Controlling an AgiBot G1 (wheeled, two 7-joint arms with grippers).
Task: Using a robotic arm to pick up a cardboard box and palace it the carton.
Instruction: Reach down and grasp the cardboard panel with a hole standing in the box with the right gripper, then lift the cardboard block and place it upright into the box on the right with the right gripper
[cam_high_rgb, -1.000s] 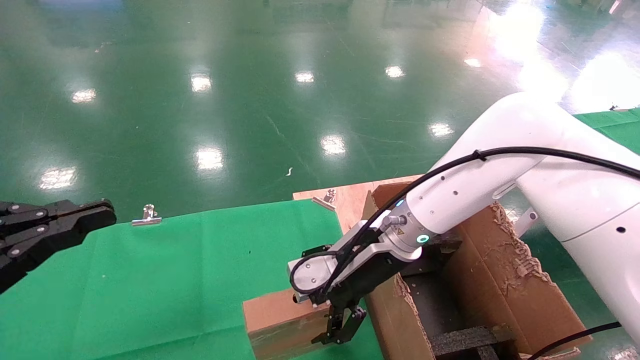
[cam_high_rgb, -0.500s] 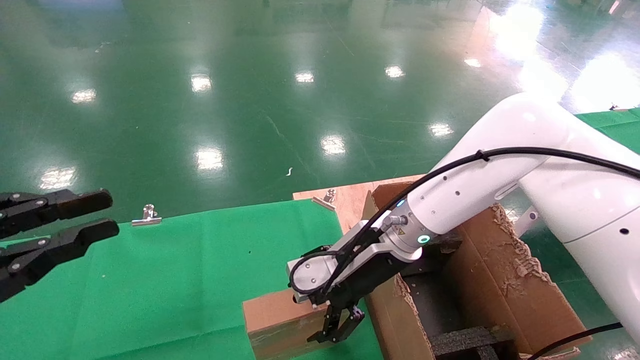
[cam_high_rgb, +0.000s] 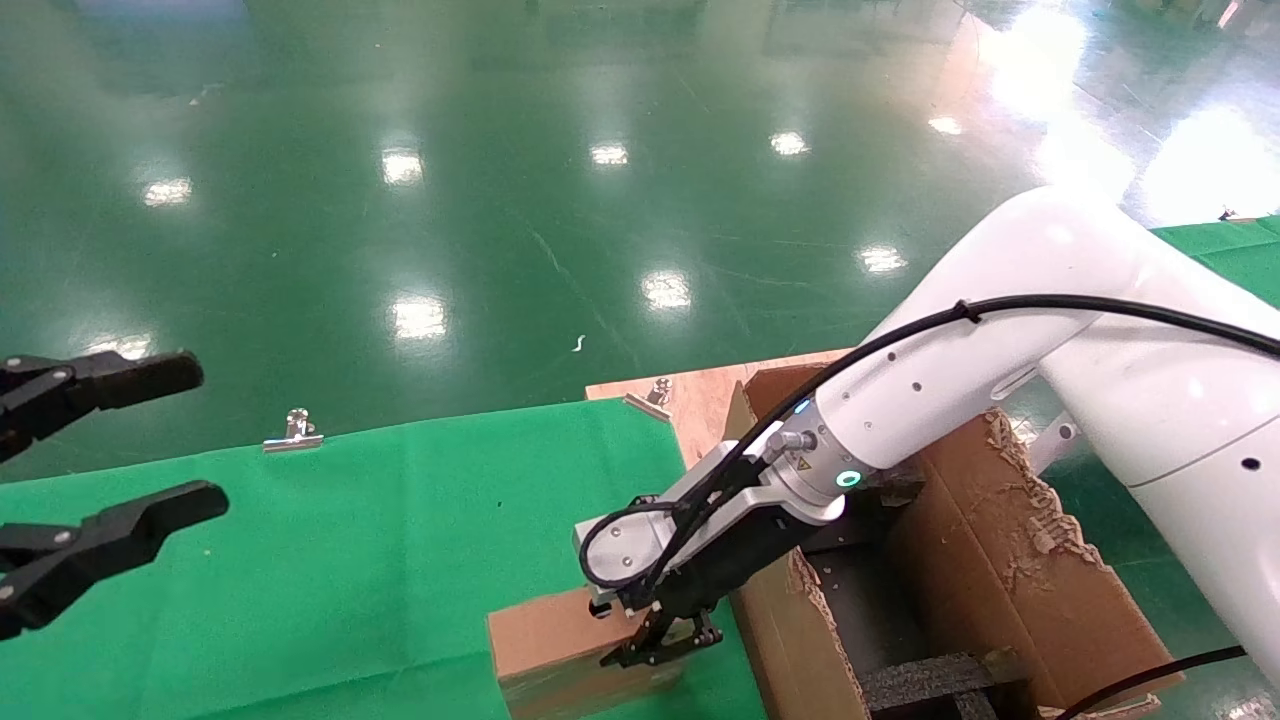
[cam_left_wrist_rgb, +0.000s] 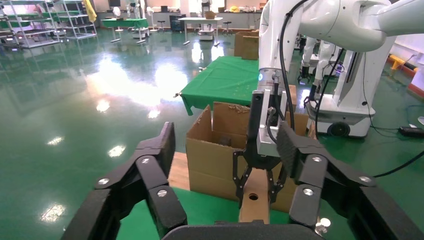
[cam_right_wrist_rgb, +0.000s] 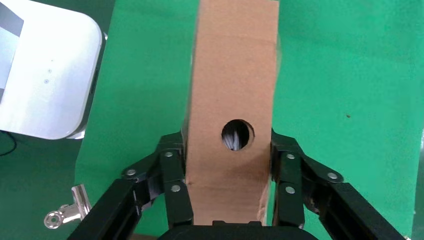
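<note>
Brown cardboard is sitting between black fingers: the right gripper (cam_high_rgb: 655, 640) of the robotic arm (cam_high_rgb: 1000, 330) is closing on the cardboard box (cam_right_wrist_rgb: 232, 100) from both sides; the box is resting on the green cloth (cam_high_rgb: 350, 560), just beside the carton (cam_high_rgb: 1000, 570) at its nine o'clock. The left gripper (cam_high_rgb: 110, 460) is hanging wide open and holding nothing over the cloth's nine o'clock edge.
</note>
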